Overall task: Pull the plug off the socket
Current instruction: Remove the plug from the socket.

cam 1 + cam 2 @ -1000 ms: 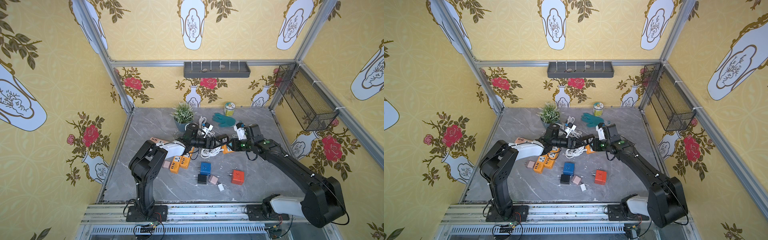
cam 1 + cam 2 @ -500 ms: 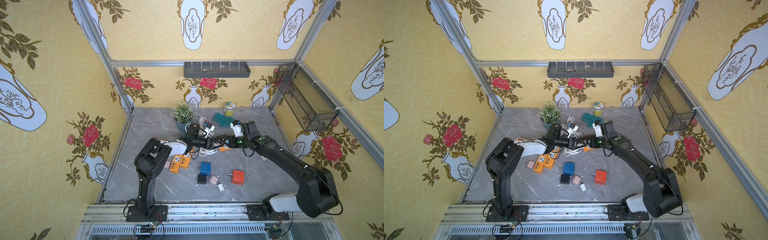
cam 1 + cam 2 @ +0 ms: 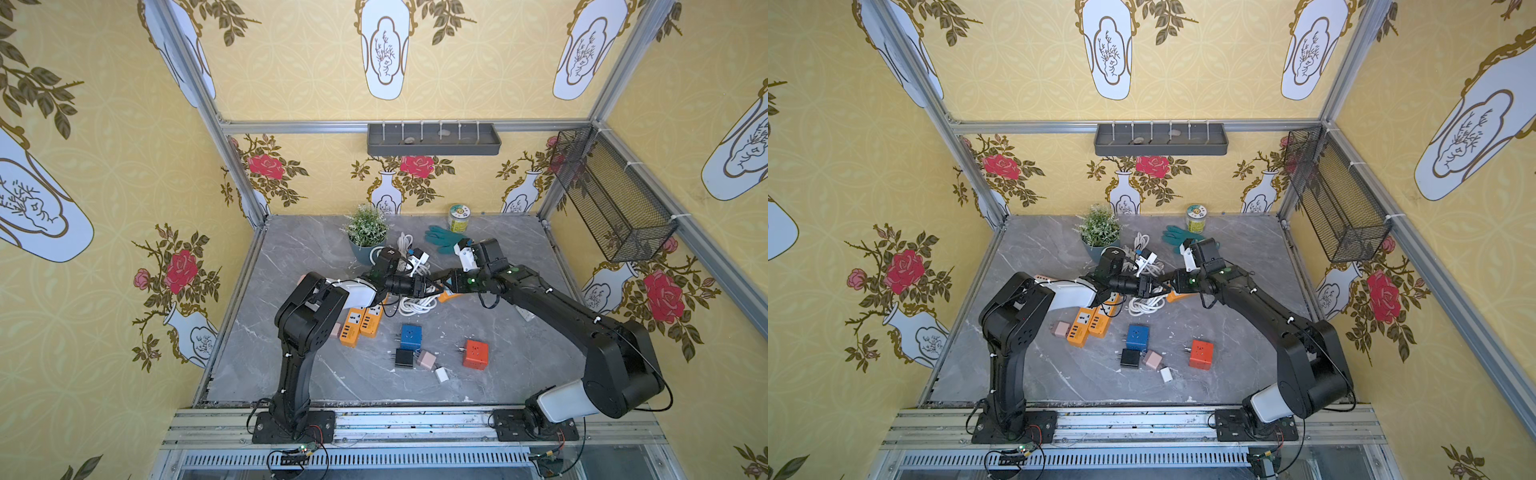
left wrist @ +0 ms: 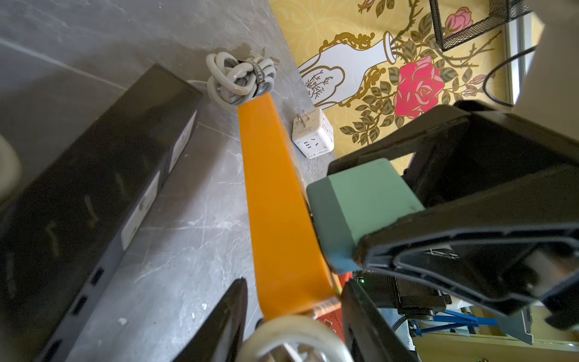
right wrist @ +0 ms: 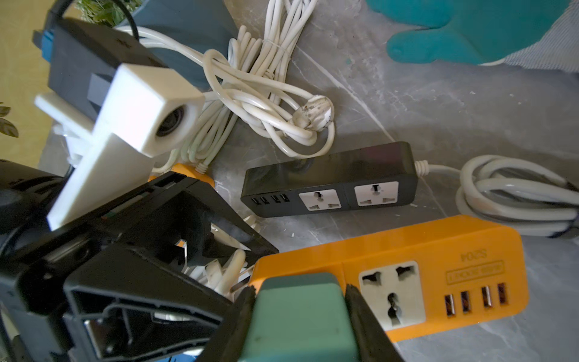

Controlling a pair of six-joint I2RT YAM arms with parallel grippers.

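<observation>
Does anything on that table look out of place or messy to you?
Yes, mildly. A teal glove lies at the back among the electrical gear, where it seems not to belong. The white cable sits in a loose tangle mid-table, and small adapters lie scattered in front. Nothing looks broken or spilled.

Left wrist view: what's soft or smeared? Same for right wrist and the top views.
Left wrist view: black power strip streaked with blur, orange power strip fairly sharp. Right wrist view: green plug too close, soft; the orange strip's sockets crisp; white camera slightly soft. Both top views: sharp, evenly lit.
</observation>
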